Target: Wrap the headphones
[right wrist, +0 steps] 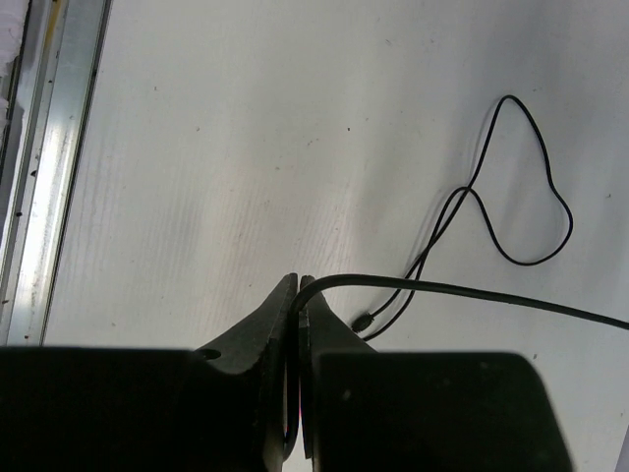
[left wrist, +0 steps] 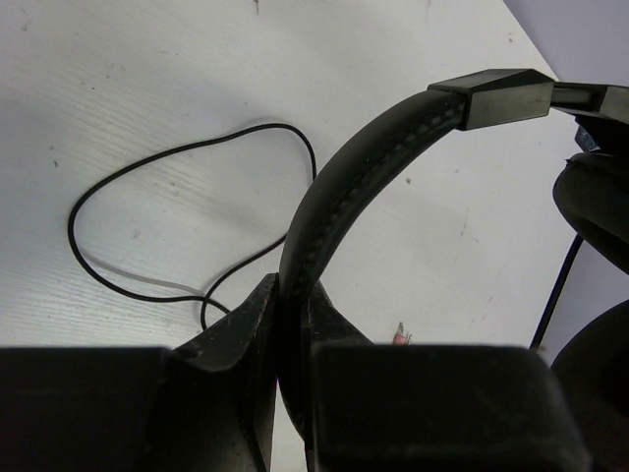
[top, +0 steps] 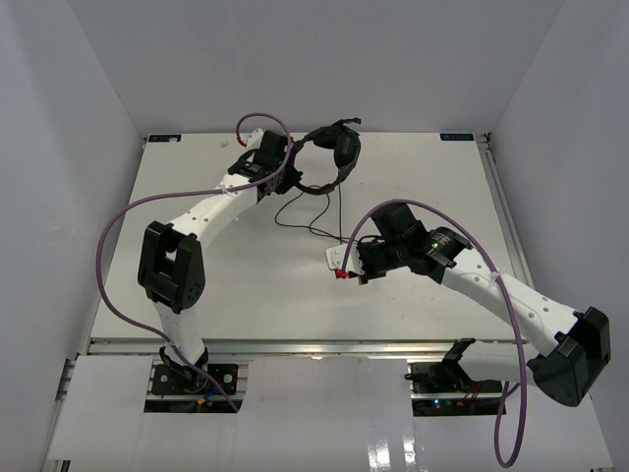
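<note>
Black over-ear headphones [top: 346, 150] with padded earcups, at the far edge of the white counter [top: 432, 187]. The left jaws, just left of the earcups, are clamped on the curved, stitched headband [left wrist: 339, 192]. The thin black cable [right wrist: 532, 264] lies in loose loops nearward of the headphones. Nearer still, the right jaws pinch the cable.

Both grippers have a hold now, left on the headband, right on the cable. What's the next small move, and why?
Probably carry the right gripper, shut on the cable, toward the headband to lay a first turn around it. The left gripper clamps the headband, and slack cable lies looped on the table.
</note>
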`<state>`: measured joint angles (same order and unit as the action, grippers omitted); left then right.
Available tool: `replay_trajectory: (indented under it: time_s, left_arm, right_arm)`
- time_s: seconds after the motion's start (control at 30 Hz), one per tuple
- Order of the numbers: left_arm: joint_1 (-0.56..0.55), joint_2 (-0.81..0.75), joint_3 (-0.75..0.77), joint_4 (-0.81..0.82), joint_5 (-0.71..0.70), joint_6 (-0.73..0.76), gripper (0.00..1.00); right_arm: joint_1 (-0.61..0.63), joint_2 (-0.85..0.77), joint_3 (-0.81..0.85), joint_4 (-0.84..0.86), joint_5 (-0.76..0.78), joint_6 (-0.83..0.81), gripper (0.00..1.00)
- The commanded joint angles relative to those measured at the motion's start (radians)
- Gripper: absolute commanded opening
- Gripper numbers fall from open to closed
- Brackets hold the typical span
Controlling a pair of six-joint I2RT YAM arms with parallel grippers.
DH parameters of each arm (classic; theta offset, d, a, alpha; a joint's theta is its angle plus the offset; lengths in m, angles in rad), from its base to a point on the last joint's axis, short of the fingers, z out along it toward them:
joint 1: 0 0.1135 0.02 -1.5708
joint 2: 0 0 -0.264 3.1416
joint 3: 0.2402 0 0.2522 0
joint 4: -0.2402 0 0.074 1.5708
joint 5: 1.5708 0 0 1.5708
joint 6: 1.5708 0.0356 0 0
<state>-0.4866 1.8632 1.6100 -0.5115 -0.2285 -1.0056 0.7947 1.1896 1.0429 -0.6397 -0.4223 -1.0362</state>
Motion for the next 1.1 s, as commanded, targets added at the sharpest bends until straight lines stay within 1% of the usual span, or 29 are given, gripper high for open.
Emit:
replay_trajectory:
  time_s: [0.0, 0.1, 0.17, 0.3, 0.47, 0.53, 0.63, 0.8, 0.9, 0.97, 1.07]
  left_arm:
    - [0.003, -0.068, 0.027, 0.066, 0.04, -0.049, 0.0]
    - [0.002, -0.056, 0.031, 0.067, 0.018, -0.021, 0.0]
    - [0.0, -0.04, 0.028, 0.065, -0.022, 0.006, 0.0]
    - [-0.027, 0.033, 0.026, 0.055, -0.109, 0.138, 0.0]
    - [-0.061, 0.066, -0.054, 0.057, -0.219, 0.256, 0.0]
    - [-0.069, 0.064, -0.099, 0.067, -0.241, 0.305, 0.0]
    - [-0.083, 0.028, -0.185, 0.129, -0.25, 0.399, 0.0]
    - [-0.109, -0.057, -0.299, 0.223, -0.22, 0.554, 0.0]
    - [-0.123, -0.119, -0.376, 0.27, -0.181, 0.64, 0.0]
    - [-0.127, -0.164, -0.428, 0.317, -0.107, 0.686, 0.0]
    - [-0.13, -0.276, -0.531, 0.396, -0.009, 0.754, 0.0]
  right_arm:
    - [0.008, -0.013, -0.002, 0.016, -0.057, -0.016, 0.08]
    - [0.008, -0.013, 0.028, 0.005, -0.051, -0.021, 0.08]
    - [0.008, -0.001, 0.087, -0.02, -0.046, -0.028, 0.08]
    - [0.008, 0.03, 0.229, -0.054, -0.004, -0.033, 0.08]
    - [-0.019, 0.054, 0.362, -0.039, 0.119, -0.039, 0.08]
    - [-0.032, 0.056, 0.389, -0.025, 0.155, -0.04, 0.08]
    - [-0.053, 0.063, 0.401, 0.003, 0.207, -0.035, 0.08]
    - [-0.091, 0.082, 0.416, 0.066, 0.262, 0.013, 0.08]
    - [-0.132, 0.096, 0.417, 0.106, 0.266, 0.055, 0.08]
    - [-0.168, 0.099, 0.413, 0.125, 0.246, 0.082, 0.08]
    - [-0.206, 0.105, 0.398, 0.136, 0.191, 0.116, 0.08]
